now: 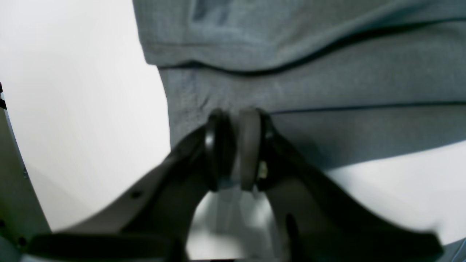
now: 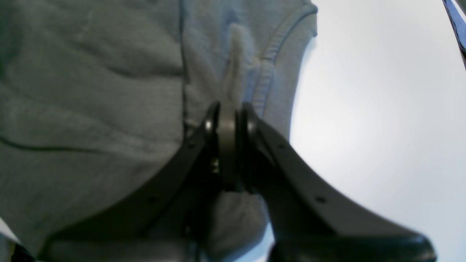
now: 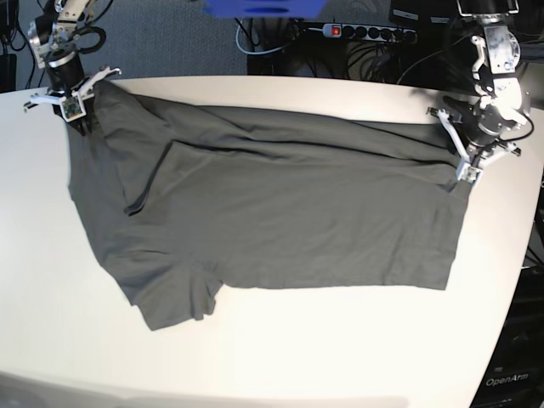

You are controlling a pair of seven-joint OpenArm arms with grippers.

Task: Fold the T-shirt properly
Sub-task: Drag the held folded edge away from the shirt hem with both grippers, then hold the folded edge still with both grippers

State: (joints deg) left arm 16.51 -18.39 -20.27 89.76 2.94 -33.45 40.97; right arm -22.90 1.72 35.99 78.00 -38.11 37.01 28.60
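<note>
The dark grey T-shirt [image 3: 280,212] lies spread across the white table [image 3: 340,357], its far edge folded over toward the front and one sleeve at the front left. At the table's right side my left gripper [image 3: 466,170] is shut on the shirt's edge. Its wrist view shows the pads [image 1: 251,145] pinching a fold of the grey cloth [image 1: 327,83]. At the far left corner my right gripper [image 3: 75,109] is shut on the shirt's other end. In its wrist view a pinched ridge of cloth [image 2: 91,91] beside a stitched hem runs out from the closed gripper [image 2: 229,109].
A power strip [image 3: 365,32] and cables lie behind the table's back edge, with a blue object [image 3: 263,7] at the top. The table's curved right edge runs close to my left arm. Bare white tabletop shows in front of the shirt.
</note>
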